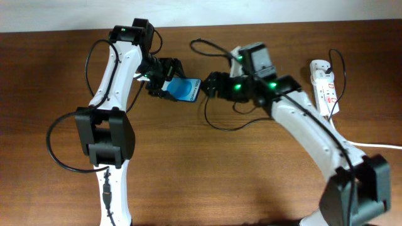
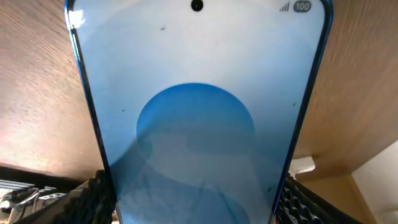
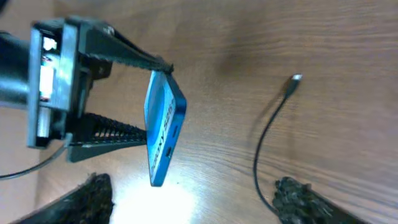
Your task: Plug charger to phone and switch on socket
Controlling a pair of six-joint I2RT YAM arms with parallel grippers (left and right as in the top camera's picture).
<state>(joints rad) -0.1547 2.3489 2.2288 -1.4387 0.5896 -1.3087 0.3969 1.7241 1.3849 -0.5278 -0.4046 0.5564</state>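
Observation:
My left gripper (image 1: 164, 81) is shut on the phone (image 1: 186, 89) and holds it tilted above the table. In the left wrist view the phone's blue screen (image 2: 196, 93) fills the frame between my fingers (image 2: 194, 202). My right gripper (image 1: 210, 85) is open and empty, right next to the phone's free end. In the right wrist view the phone (image 3: 165, 124) shows edge-on, held in the left jaws, and my right fingers (image 3: 196, 202) stand wide apart. The charger cable (image 3: 264, 143) lies on the wood with its connector tip (image 3: 293, 79) free. The cable also shows in the overhead view (image 1: 213, 125).
The white socket strip (image 1: 325, 85) lies at the far right of the table, with a thick white cord (image 1: 377, 145) running off right. Another black cable (image 1: 210, 47) curls at the back, behind the right arm.

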